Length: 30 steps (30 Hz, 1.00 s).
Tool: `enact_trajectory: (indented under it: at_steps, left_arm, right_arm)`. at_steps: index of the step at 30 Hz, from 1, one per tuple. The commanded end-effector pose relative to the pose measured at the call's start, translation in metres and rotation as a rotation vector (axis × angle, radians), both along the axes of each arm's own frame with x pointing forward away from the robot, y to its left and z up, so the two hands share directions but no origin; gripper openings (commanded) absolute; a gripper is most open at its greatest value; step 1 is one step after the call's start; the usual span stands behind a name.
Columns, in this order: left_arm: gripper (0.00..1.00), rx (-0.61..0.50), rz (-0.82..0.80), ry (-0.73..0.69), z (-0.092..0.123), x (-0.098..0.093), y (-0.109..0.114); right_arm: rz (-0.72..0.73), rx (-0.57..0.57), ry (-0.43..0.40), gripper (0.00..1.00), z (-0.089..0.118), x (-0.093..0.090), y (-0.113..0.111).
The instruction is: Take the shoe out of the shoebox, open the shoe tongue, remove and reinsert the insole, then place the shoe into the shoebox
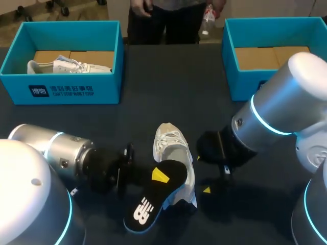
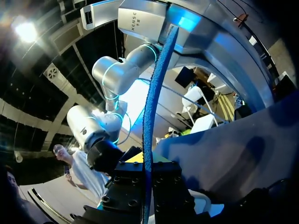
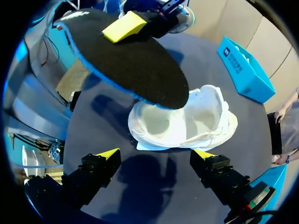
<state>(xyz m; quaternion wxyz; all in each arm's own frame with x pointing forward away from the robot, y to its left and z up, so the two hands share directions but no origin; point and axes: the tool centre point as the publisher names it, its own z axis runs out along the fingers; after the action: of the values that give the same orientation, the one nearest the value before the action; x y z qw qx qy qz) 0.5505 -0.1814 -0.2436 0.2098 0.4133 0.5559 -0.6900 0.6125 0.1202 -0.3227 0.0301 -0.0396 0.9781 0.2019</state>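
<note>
Item one, your left gripper: clamped on the insole, one yellow tip pressed on its black face, the other finger hidden beneath. Its wrist view shows the insole edge-on between the fingers. The insole is held clear of the shoe and slanted, partly above it, probably so it can be fed back in. Item two, your right gripper: fingers spread, gripping nothing, low over the table. The shoe lies just ahead of it with its opening turned toward the fingers, likely so you can steady it. Item three, two boxes beyond both grippers: one holds another shoe, the other shows only cardboard.
</note>
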Motion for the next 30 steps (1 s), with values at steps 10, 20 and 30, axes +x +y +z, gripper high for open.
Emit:
enact_trajectory:
  at_steps: [10, 20, 30]
  left_arm:
    - [0.00, -0.023, 0.011, 0.122, 0.006, -0.001, -0.004]
    - [0.00, -0.019, 0.015, 0.133, 0.005, -0.001, -0.006]
    - [0.00, -0.044, 0.059, 0.248, 0.001, 0.003, -0.012]
  right_arm:
    - [-0.040, -0.075, 0.046, 1.00, -0.018, 0.008, 0.009]
    - [-0.040, -0.075, 0.046, 1.00, -0.018, 0.008, 0.009]
    - [-0.056, -0.089, 0.058, 1.00, -0.027, 0.009, 0.011]
